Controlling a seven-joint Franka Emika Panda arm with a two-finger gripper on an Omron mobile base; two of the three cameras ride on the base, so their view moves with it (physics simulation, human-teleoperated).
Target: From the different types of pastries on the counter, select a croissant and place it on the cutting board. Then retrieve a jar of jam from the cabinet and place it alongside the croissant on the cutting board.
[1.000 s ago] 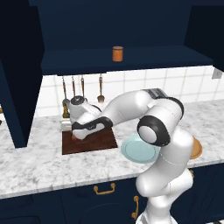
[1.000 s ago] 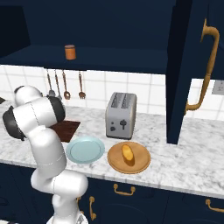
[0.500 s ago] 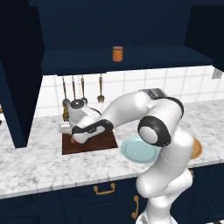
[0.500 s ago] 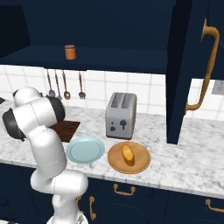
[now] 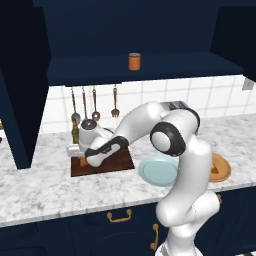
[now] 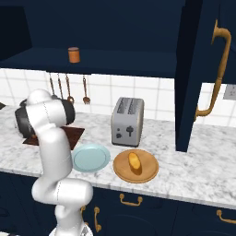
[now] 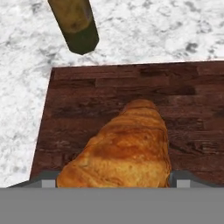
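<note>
Where grainy dark cutting board (image 7: 105,87) meets marble, the wide-spread end effector (image 7: 113,177) flanks a ridged croissant (image 7: 122,148).

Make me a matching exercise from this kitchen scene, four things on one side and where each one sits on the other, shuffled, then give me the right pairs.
Things:
1. croissant
2. jar of jam
3. yellow-orange bun
4. green-brown bottle

Places:
A. on the round wooden plate
B. on the marble counter, just past the board's edge
C. on the cabinet shelf
D. on the dark cutting board

Right pairs: 1-D, 2-C, 3-A, 4-B
</note>
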